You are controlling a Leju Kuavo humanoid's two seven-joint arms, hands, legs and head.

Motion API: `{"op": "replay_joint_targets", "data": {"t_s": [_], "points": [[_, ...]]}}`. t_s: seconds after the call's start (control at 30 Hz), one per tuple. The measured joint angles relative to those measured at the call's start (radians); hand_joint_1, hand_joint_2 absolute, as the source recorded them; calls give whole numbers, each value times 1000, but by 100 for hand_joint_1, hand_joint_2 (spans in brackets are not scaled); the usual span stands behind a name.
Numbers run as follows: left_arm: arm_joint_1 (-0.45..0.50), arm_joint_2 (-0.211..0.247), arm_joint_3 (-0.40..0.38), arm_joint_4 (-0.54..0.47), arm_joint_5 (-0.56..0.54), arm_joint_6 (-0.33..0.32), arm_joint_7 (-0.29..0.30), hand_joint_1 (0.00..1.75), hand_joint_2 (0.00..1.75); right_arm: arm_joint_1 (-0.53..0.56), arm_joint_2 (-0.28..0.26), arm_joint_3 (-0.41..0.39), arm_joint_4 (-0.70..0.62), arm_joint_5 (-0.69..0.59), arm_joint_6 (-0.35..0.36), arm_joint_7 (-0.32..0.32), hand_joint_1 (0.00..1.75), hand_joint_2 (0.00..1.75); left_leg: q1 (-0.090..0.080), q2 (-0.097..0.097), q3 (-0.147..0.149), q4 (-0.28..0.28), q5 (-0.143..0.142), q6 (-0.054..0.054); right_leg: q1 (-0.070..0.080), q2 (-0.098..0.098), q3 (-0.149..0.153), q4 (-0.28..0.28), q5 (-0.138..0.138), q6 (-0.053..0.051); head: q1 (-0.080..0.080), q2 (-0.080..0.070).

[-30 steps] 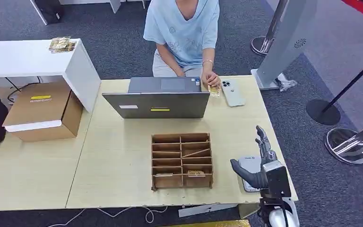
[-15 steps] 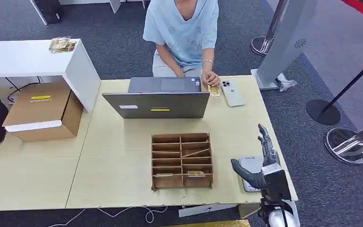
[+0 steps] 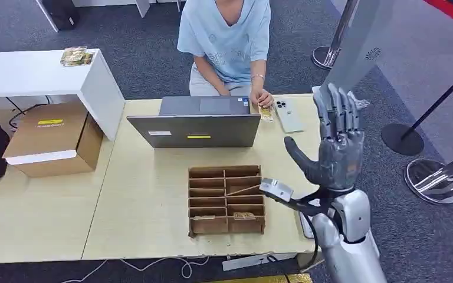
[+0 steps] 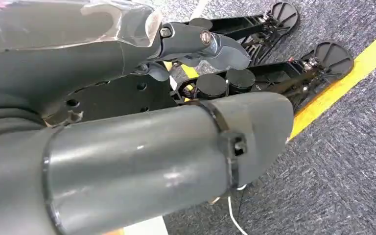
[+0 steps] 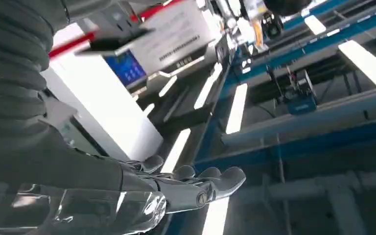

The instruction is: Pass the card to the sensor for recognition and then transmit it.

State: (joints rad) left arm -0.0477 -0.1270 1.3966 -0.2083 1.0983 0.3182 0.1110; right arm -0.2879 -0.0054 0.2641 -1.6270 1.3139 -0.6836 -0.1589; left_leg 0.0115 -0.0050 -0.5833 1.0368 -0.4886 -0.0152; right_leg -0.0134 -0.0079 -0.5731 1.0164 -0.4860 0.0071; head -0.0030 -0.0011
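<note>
I have the right hand raised high over the right end of the tabletop, palm upright, its fingers spread and straight with the thumb held out to the side; it holds nothing. From the right wrist camera I see those fingers extended side by side against ceiling lights, bare of any card. The left hand hangs low by the floor; I see its thick thumb and a curled dark finger with nothing in them, but I cannot tell how the rest of the fingers lie.

I can make out several cards. One small yellowish card lies flat in a lower right compartment of the wooden organiser near the front of the tabletop. Another card lies at the far edge, under the fingertips of the person seated behind the laptop, just beside a phone. A pale flat device, which I take for the sensor, lies near the front right edge, mostly hidden behind my arm.

I judge a card to be light, thin, stiff and slick. Lying flat in a narrow slot it gives little to grab, so I would pinch it by a short edge, thumb beneath and a finger above, lightly enough not to bend it but firmly enough that it does not slide out. The slot walls leave little room for spread fingers.
</note>
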Motion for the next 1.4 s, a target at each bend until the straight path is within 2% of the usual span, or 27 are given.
{"op": "replay_joint_targets", "data": {"t_s": [0.1,0.2,0.3,0.47,0.67,0.97,1.3,1.4], "points": [[-1,4,0,0,0,3,3,0,0,-137,-21,49,60,59,50,75,0,175,0,0,0,0,1,0,0,0,0,0,1,0,0,0],[-4,6,0,0,0,32,2,0,0,-254,-33,84,134,81,126,109,0,175,0,0,0,0,2,0,0,0,0,0,2,0,-1,0],[-6,6,0,0,0,55,-7,0,0,-369,-34,113,226,83,178,118,0,175,0,0,-1,0,3,0,0,0,-1,0,2,0,-1,0],[-7,11,0,0,0,53,0,0,0,-540,-34,153,401,70,258,132,0,175,0,-1,-1,0,3,0,0,0,-1,1,2,0,-1,0],[-8,23,0,0,0,51,6,0,0,-700,-26,188,629,55,361,158,0,175,0,-1,-1,0,3,0,0,-1,-1,1,2,0,-1,0],[-9,35,0,0,0,53,24,0,0,-854,14,235,926,41,496,165,0,175,0,-2,-1,0,3,0,0,-1,-1,1,2,0,-1,0],[-8,39,0,0,0,54,24,0,0,-893,37,253,1039,40,506,165,0,175,0,-2,-1,0,3,0,0,-1,-1,1,2,0,0,0],[-8,40,0,0,0,56,26,0,0,-905,44,262,1069,39,534,165,0,175,0,-2,-1,0,3,0,0,-1,-1,1,2,0,0,0]]}}
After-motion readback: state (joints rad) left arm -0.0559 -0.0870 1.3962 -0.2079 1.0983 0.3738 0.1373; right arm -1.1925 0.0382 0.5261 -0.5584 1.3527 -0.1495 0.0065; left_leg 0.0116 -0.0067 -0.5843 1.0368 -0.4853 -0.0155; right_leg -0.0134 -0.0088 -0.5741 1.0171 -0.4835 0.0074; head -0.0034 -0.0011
